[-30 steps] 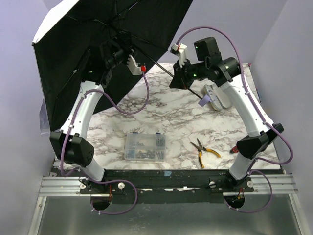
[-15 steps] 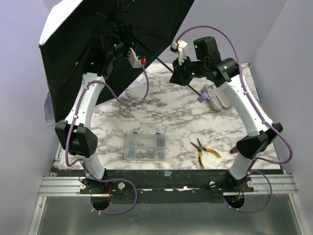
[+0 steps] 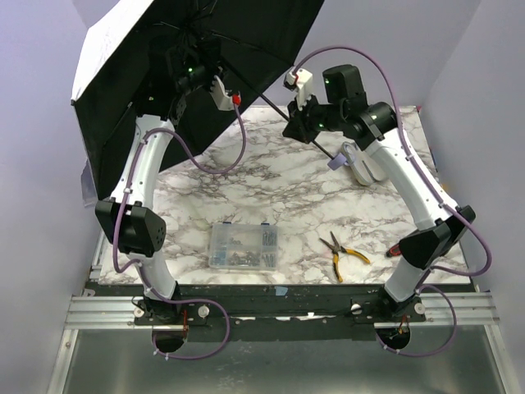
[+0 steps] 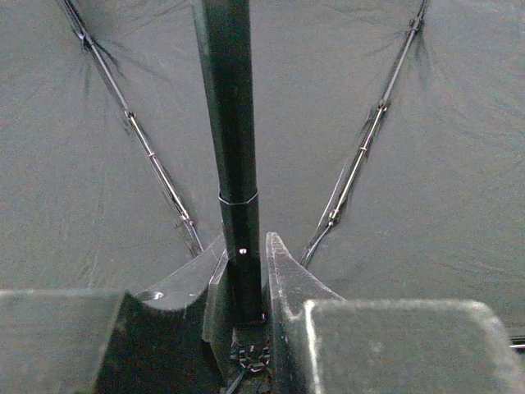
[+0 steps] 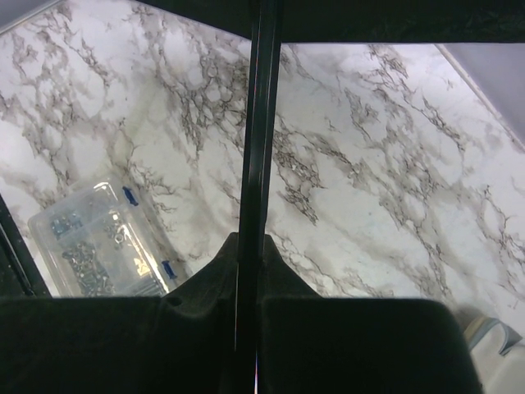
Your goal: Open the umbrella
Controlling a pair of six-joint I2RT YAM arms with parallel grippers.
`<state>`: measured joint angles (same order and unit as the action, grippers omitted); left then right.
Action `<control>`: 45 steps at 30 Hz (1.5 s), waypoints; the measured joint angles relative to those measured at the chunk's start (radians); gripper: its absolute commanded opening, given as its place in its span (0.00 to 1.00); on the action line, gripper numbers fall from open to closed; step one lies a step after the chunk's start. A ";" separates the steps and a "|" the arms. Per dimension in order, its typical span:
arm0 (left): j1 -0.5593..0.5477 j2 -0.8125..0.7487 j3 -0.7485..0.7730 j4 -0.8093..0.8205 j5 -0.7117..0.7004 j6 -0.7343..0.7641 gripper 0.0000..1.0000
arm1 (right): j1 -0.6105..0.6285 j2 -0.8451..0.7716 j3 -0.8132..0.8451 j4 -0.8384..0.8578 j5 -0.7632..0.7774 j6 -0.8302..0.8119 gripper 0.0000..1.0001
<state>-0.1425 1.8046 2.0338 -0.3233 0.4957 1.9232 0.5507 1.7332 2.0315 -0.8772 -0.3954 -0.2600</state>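
Looking at the top view, the umbrella (image 3: 246,41) is fully spread and sits up in the far-left corner, well above the marble table (image 3: 271,189). Its black underside faces the camera, and a strip of the pale outer side shows along the left edge. Its thin black shaft (image 3: 275,115) slants down to the right from under the canopy toward the middle of the table's far side.

The left gripper (image 4: 244,258) is tucked right under the canopy. In its wrist view the two fingers are pinched on the shaft from either side, with ribs fanning out across the black fabric beyond. So that one's clamped on the umbrella near the hub end.

The right gripper (image 5: 248,242) is further down the same shaft, fingers squeezed together on the skinny part of the rod. The tabletop and the clear box of screws (image 5: 102,242) are visible below it.

Pose-wise, the left arm has its elbow low at the near-left edge, and its forearm climbs steeply up and away into the canopy. The right arm's elbow sits near the right edge, with the forearm rising toward the far side and the wrist bent over to the left to reach the shaft. The yellow-handled pliers (image 3: 340,250) lie on the table near the right arm's base, apart from everything.
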 measured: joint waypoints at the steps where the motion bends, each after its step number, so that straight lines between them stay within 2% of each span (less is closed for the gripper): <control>1: 0.000 0.003 0.006 -0.013 0.003 0.001 0.19 | 0.000 -0.006 -0.011 0.005 0.002 -0.003 0.01; 14: 0.032 0.062 0.126 -0.105 0.024 0.026 0.21 | 0.000 -0.077 -0.123 0.099 0.037 -0.033 0.01; 17: 0.039 0.071 0.141 -0.121 0.024 0.026 0.19 | 0.000 -0.084 -0.137 0.104 0.043 -0.041 0.01; 19: 0.045 0.071 0.140 -0.124 0.025 0.026 0.12 | 0.000 -0.085 -0.138 0.105 0.043 -0.044 0.01; 24: 0.062 0.031 0.053 -0.065 0.043 0.013 0.06 | 0.005 -0.085 -0.134 0.087 0.035 -0.047 0.01; 31: 0.071 -0.081 -0.089 0.016 0.048 -0.008 0.07 | 0.007 -0.084 -0.104 0.043 -0.020 -0.046 0.01; 36: 0.072 -0.103 -0.120 0.081 0.047 -0.014 0.18 | 0.007 -0.084 -0.103 0.058 -0.055 -0.023 0.01; 40: 0.072 -0.108 -0.156 0.145 0.045 -0.014 0.42 | 0.007 -0.085 -0.133 0.104 -0.077 0.005 0.01; 45: 0.072 -0.122 -0.225 0.216 0.039 -0.005 0.57 | 0.005 -0.110 -0.232 0.181 -0.108 0.047 0.01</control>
<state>-0.0700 1.6825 1.8084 -0.1070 0.5343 1.9182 0.5560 1.6234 1.7992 -0.6964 -0.5037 -0.2127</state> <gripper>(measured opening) 0.476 0.085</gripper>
